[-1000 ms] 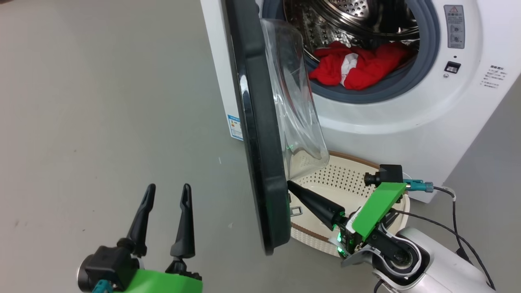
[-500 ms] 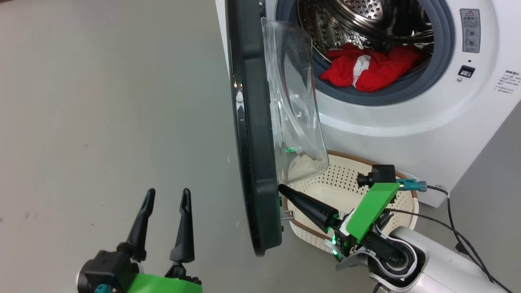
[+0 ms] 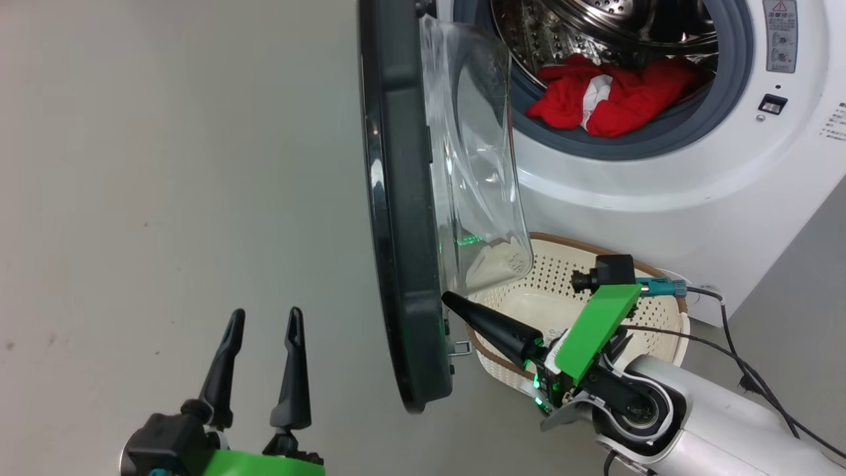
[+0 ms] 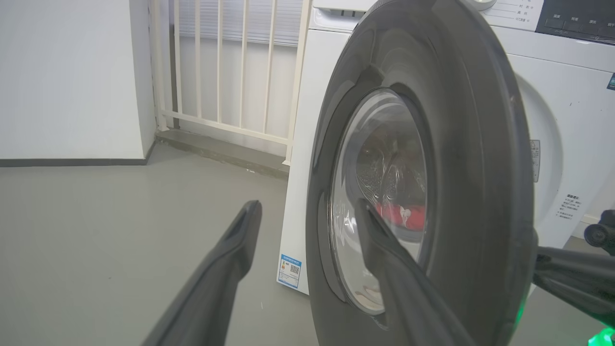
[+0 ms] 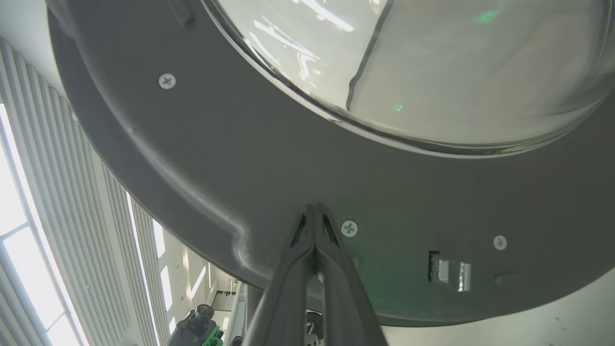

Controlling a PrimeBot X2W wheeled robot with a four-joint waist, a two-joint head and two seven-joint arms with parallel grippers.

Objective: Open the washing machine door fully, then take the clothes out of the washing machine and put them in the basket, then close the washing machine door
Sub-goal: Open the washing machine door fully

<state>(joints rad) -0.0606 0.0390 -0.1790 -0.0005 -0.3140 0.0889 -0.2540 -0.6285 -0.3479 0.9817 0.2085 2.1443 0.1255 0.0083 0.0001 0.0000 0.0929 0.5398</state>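
The washing machine door (image 3: 396, 218) stands swung out from the washing machine (image 3: 648, 192), nearly edge-on in the head view, its black frame running from the top of that view down toward the floor (image 3: 165, 165) and its clear glass bowl (image 3: 476, 172) bulging toward the machine. The drum (image 3: 595, 26) is exposed, and the clothes (image 3: 615, 99), a red heap with a white patch, lie at its bottom, resting on the grey-blue gasket (image 3: 661, 139). The basket (image 3: 562, 268) sits on the floor just in front of the machine, below the opening; part of it shows through the lower glass, and nothing red lies in it. The right gripper (image 3: 446, 297) reaches across the basket with its two dark fingers pressed together into one point, holding nothing. In the right wrist view that point meets the inner face of the door frame low down, just beside a screw (image 5: 349, 228) and near the metal latch (image 5: 449, 274). The left gripper (image 3: 266, 314) hangs on the outer side of the door, apart from it, fingers spread wide and empty above bare floor. In the left wrist view the glossy outer frame fills the right half, the red clothes show dimly through the glass, and a small blue label (image 4: 289, 270) sits low on the machine's side.
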